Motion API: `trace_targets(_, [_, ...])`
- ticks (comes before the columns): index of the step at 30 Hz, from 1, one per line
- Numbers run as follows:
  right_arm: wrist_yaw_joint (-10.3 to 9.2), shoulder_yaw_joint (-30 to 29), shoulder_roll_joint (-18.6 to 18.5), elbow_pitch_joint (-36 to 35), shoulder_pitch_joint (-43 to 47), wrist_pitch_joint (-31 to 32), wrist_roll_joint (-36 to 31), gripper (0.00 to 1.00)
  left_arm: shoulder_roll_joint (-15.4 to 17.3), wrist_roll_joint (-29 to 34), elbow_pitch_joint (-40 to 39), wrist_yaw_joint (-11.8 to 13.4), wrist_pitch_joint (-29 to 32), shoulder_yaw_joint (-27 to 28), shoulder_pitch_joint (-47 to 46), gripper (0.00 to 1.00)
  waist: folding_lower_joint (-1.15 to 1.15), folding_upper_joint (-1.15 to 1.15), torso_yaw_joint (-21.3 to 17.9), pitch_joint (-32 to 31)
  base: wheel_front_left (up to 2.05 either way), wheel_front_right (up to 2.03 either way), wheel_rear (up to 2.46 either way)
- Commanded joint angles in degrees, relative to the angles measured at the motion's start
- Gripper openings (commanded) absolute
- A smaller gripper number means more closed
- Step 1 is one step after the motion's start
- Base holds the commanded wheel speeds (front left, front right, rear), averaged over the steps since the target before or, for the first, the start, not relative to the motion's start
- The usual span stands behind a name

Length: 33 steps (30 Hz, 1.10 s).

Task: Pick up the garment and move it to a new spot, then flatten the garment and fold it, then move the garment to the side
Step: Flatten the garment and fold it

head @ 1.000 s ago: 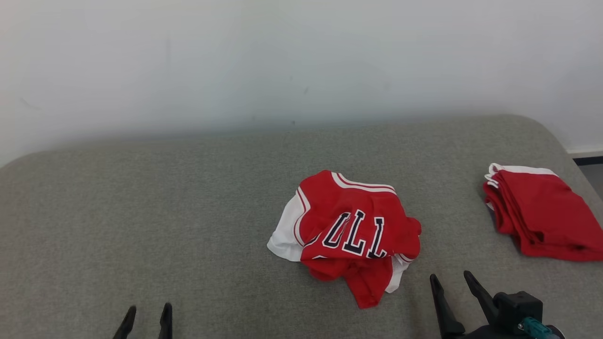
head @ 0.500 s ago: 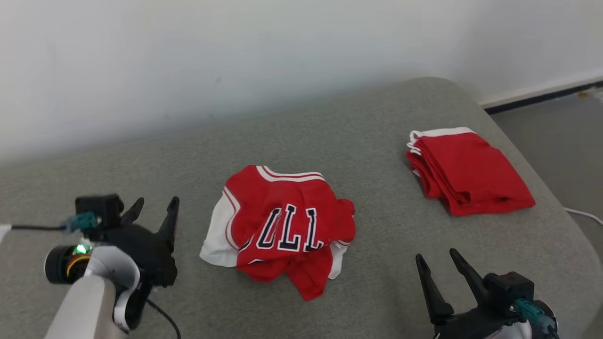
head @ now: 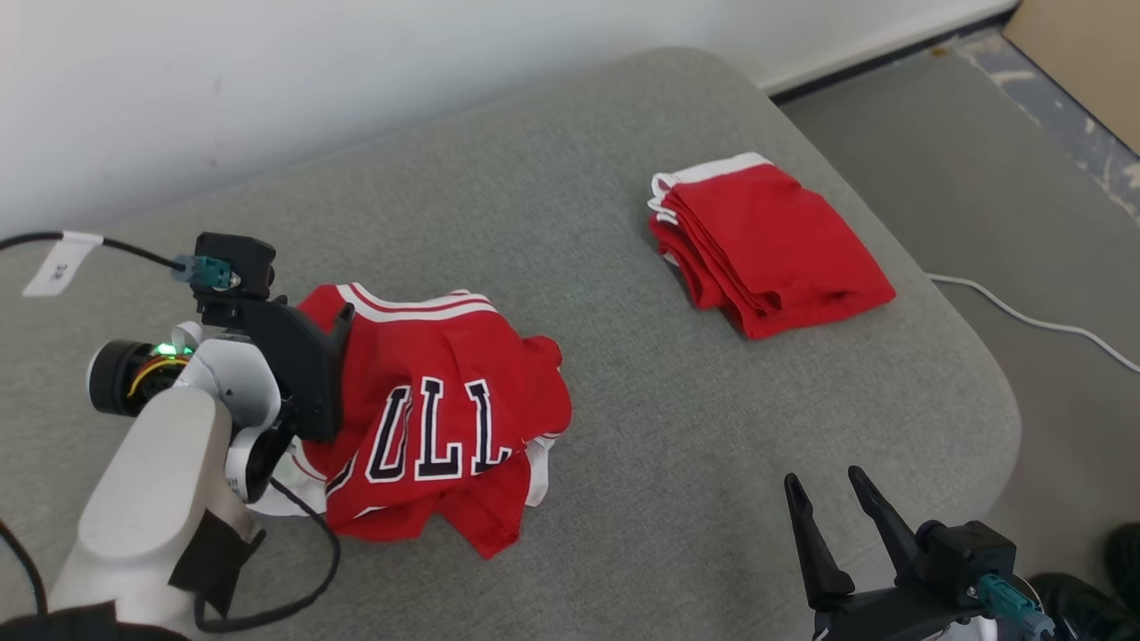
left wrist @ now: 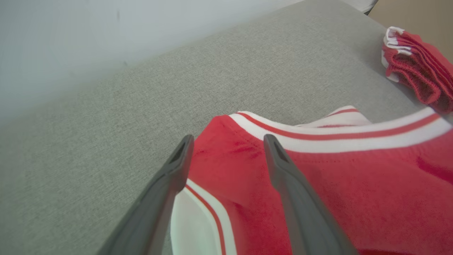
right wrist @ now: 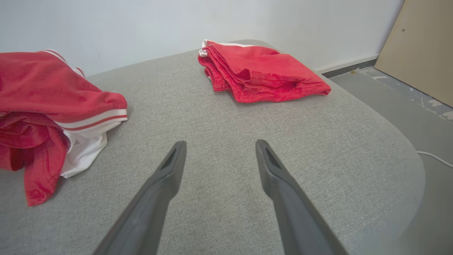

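The garment (head: 436, 401) is a crumpled red jersey with white trim and dark block letters, lying on the grey cushion (head: 579, 178). My left gripper (head: 307, 310) is open at its far left edge. In the left wrist view, the left gripper (left wrist: 228, 141) has its two fingers standing either side of a red corner of the garment (left wrist: 318, 170), just above the cloth. My right gripper (head: 824, 478) is open over bare cushion, to the right of the garment and apart from it. The right wrist view shows the right gripper (right wrist: 220, 143) with nothing between its fingers and the garment (right wrist: 53, 102) at the left.
A folded red garment (head: 766, 245) lies near the cushion's far right edge; it is also seen as a folded red garment (right wrist: 262, 74) ahead of the right gripper. Beyond the edge is grey floor with a white cable (head: 1024, 312) and a brown board (head: 1087, 53).
The head camera has swung to the right and down. My left arm has come up into view and reached the garment's left edge. The garment lies as before.
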Motion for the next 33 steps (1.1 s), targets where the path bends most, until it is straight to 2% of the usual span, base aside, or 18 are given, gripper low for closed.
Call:
trace_targets(1, [-0.11, -0.1, 0.4, 0.0, -0.2, -0.6, 0.4, 1.0, 0.5, 0.6, 1.3, -0.3, 0.5, -0.5, -1.3, 1.0, -0.01, -0.01, -2.6, 3.7, 0.0, 0.0, 0.0])
trace_targets(5, [-0.11, -0.2, 0.9, 0.2, -0.2, -1.3, 0.1, 1.0, 1.2, 1.8, 5.6, 0.1, 1.8, -2.0, -4.0, 1.0, -0.01, -0.01, -2.6, 4.5, 0.0, 0.0, 0.0])
trace_targets(9, [-0.11, 0.0, 1.0, 0.4, -0.6, -1.4, 0.1, 1.0, 0.8, 2.2, 10.1, 2.9, 3.2, -1.8, -6.2, 1.0, -0.01, -0.01, -2.6, 4.9, 0.0, 0.0, 0.0])
trace_targets(12, [-0.11, 0.5, 1.1, 0.5, -1.2, -1.2, 0.1, 1.0, 0.3, 2.2, 13.0, 4.0, 4.7, -2.3, -7.6, 1.0, -0.01, -0.01, -2.6, 5.0, 0.0, 0.0, 0.0])
trace_targets(13, [-0.11, 0.6, 1.2, 0.5, -1.2, -1.1, 0.1, 1.0, 0.1, 2.3, 13.5, 4.3, 4.6, -2.5, -7.9, 0.53, -0.01, -0.01, -2.6, 5.0, 0.0, 0.0, 0.0])
trace_targets(14, [-0.11, 0.8, 1.2, 0.6, -1.2, -1.1, 0.1, 1.0, -0.2, 2.4, 14.0, 4.5, 4.4, -2.6, -8.2, 0.0, -0.01, -0.01, -2.5, 5.0, 0.0, 0.0, 0.0])
trace_targets(17, [-0.11, 1.2, 1.2, 0.8, -1.8, -1.1, 0.4, 1.0, -0.5, 2.1, 14.8, 4.0, 3.7, -2.9, -9.2, 0.0, -0.01, -0.01, -2.5, 5.0, 0.0, 0.0, 0.0])
trace_targets(20, [-0.11, 1.8, 1.2, 1.2, -2.2, -1.1, 0.6, 1.0, -0.7, 1.9, 14.2, 3.8, 0.4, -2.6, -10.1, 0.0, -0.01, -0.01, -2.4, 4.8, 0.0, 0.0, 0.0])
trace_targets(26, [-0.11, 3.0, 1.3, 2.3, -3.3, -0.9, 0.6, 1.0, -2.9, 1.0, 11.3, 2.1, -8.1, -2.5, -13.4, 0.0, -0.01, -0.01, -2.2, 3.2, 0.0, 0.0, 0.0])
trace_targets(33, [-0.11, 4.0, 1.0, 3.4, -3.6, -0.2, 0.6, 1.0, -6.9, 0.2, 4.3, 0.7, -19.1, -3.0, -20.1, 0.0, -0.01, -0.01, -1.8, 0.1, 0.0, 0.0, 0.0])
